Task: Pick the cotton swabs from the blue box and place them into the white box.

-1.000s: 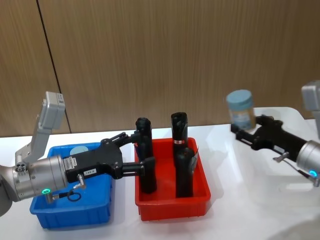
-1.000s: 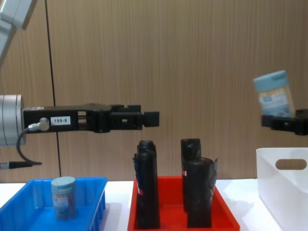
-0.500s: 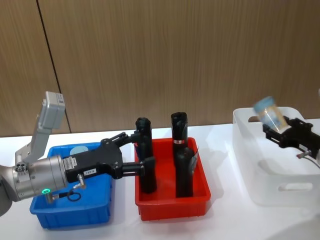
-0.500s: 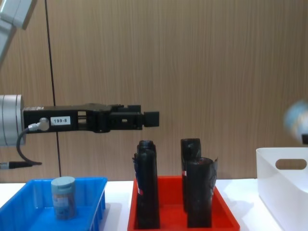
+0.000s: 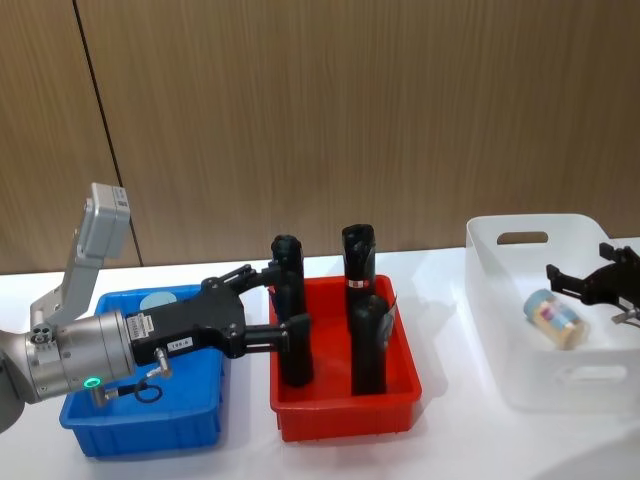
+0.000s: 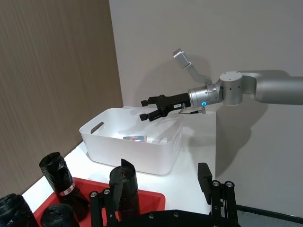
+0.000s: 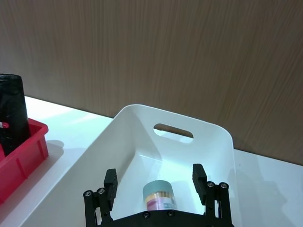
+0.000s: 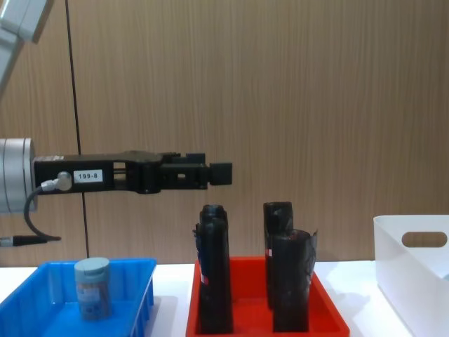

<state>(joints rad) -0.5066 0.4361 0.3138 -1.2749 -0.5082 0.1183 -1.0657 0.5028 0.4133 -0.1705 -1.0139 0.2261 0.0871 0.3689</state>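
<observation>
We start with the white box (image 5: 487, 290) at the robot's right, with the red bin (image 5: 345, 415) in the middle and the blue box (image 5: 140, 432) at the left. From the head we look down into the white box. From the chest we meet its wall and handle slot side-on.

The left gripper (image 8: 221, 173) hangs level above the red bin's black wrapped cylinders (image 8: 214, 270). The chest view shows it clear of their tops, and the head view shows its fingers spread wide. The right gripper (image 7: 155, 176) hovers over the white box, jaws wide and holding nothing.

Beneath it a tub of cotton swabs (image 5: 556, 318) lies on its side inside the white box. Its long axis is slanted, with the lid end toward the robot's left and the far wall. A second tub (image 8: 92, 288) stands upright in the blue box, lid up.
</observation>
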